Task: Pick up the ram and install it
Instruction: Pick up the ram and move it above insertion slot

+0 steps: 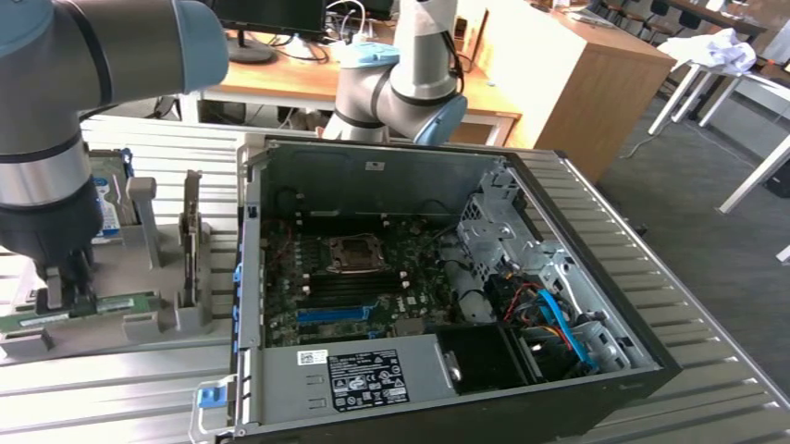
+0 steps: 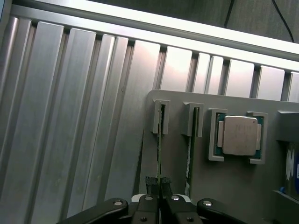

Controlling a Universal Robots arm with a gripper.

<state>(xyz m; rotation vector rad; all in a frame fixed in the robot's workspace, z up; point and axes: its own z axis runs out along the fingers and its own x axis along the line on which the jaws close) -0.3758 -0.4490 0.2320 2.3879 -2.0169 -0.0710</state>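
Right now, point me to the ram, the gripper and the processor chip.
ram (image 2: 160, 144): wrist view, on the stick's thin green edge.
gripper (image 2: 160, 185): wrist view, midway between the fingertips, shut on the ram.
processor chip (image 2: 239, 135): wrist view, centre of its silver lid.

No writing can be read. The label (image 1: 366, 379) on the power supply (image 1: 281, 396) carries print too small to make out.

The ribbed silver aluminium surface (image 2: 70, 116) has a smooth satin sheen. The grey plastic holder block (image 2: 233, 186) looks matt. The square silver processor chip (image 2: 239, 135) has a dull metal lid. The long green circuit-board ram (image 1: 124, 303) looks matt. The black computer case (image 1: 370, 176) shows bare grey sheet metal inside.
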